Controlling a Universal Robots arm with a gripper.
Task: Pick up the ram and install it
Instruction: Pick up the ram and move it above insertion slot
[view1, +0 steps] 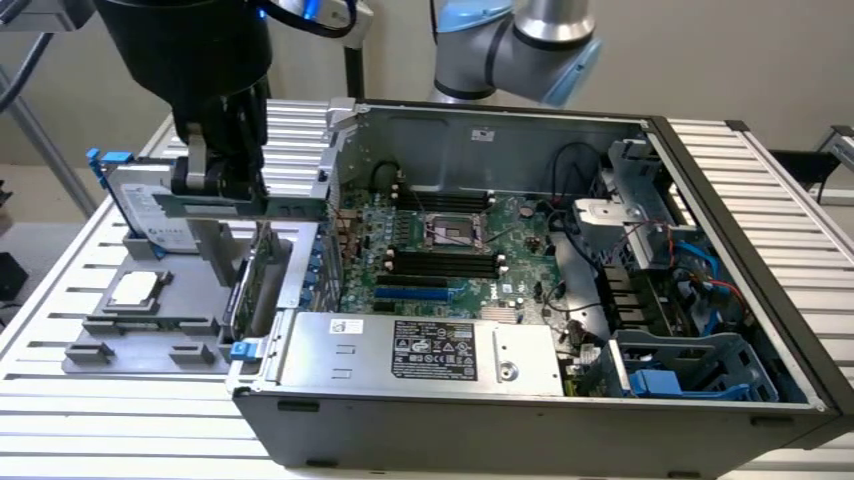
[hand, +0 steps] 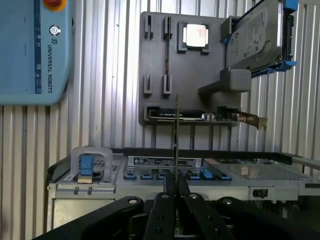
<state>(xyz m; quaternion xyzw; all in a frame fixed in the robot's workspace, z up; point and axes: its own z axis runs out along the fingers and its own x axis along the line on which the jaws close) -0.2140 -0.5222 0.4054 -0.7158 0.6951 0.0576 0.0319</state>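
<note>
Above the gap between the grey parts tray (view1: 174, 330) and the open computer case (view1: 534, 410), the jaws clamp the ram (view1: 287, 207).

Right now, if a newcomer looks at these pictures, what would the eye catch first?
First the open computer case on the exterior view's right, its green motherboard bare. Then, at that view's left, the claw, shut on the ram, above the grey holder tray with a hard drive.
</note>
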